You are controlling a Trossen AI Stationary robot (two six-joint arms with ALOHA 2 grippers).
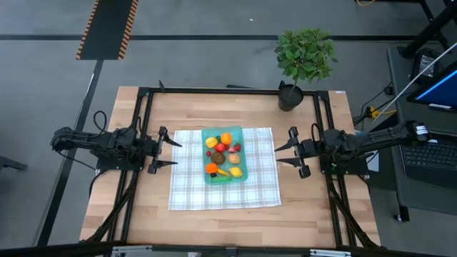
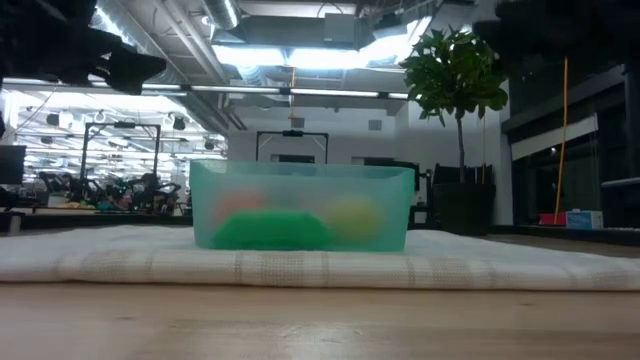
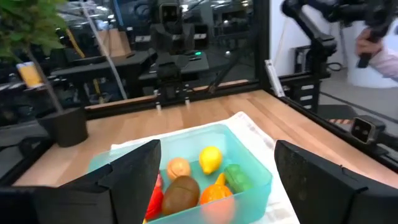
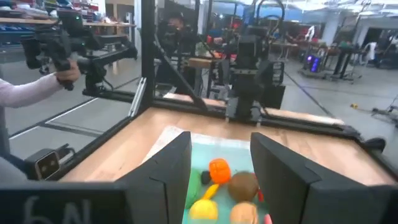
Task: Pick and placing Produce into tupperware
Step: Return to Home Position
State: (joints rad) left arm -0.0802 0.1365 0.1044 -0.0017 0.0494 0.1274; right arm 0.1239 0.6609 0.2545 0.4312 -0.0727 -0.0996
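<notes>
While left end effector (image 1: 174, 153) and right end effector (image 1: 279, 155) flank tupperware (image 1: 244, 165) | plant (image 1: 305, 54) beyond

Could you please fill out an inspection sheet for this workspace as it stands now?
Surface: wooden table, with a checked cloth spread flat in the middle.
Job's things: teal tupperware on the cloth, holding the produce; no produce seen outside it.
Clutter: potted plant at the table's far edge.
Tools: left tool and right tool, both open and empty, one on each side of the tupperware and apart from it.
Cables: dark cables along the frame; a yellow cable off the table's right side.
Surroundings: laptop on the right; a person's hand beyond the table.
</notes>
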